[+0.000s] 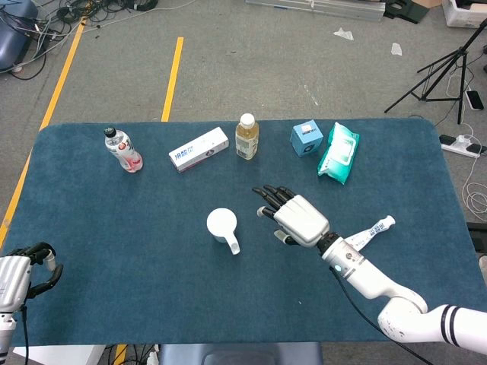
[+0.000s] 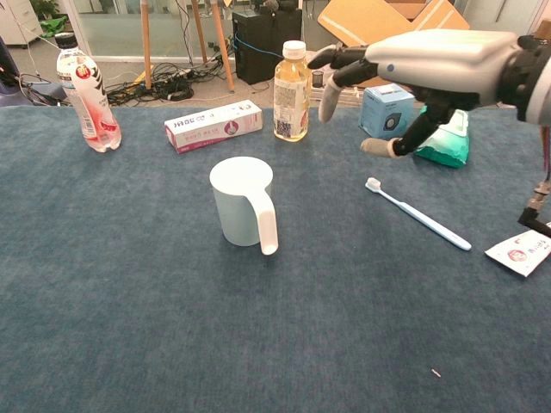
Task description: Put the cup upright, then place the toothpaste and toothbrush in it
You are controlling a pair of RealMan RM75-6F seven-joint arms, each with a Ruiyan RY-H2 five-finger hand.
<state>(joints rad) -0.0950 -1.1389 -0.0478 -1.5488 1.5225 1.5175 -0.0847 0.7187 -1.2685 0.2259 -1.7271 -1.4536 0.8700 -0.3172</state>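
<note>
A white cup [image 1: 221,226] [image 2: 242,200] stands in the middle of the blue table, handle toward me, and its top face looks closed. My right hand [image 1: 296,217] [image 2: 424,65] hovers open above the table just right of the cup, fingers spread and pointing at it. In the head view it hides the toothbrush. The chest view shows the light blue toothbrush [image 2: 419,215] lying flat below the hand. The toothpaste tube [image 1: 367,235] [image 2: 521,250] lies further right, beside my right forearm. My left hand [image 1: 21,271] sits at the front left table edge, fingers curled on nothing.
Along the back of the table [image 1: 114,243] stand a water bottle [image 1: 123,150], a toothpaste box [image 1: 198,149], a yellow drink bottle [image 1: 246,137], a small blue box [image 1: 306,138] and a green wipes pack [image 1: 338,152].
</note>
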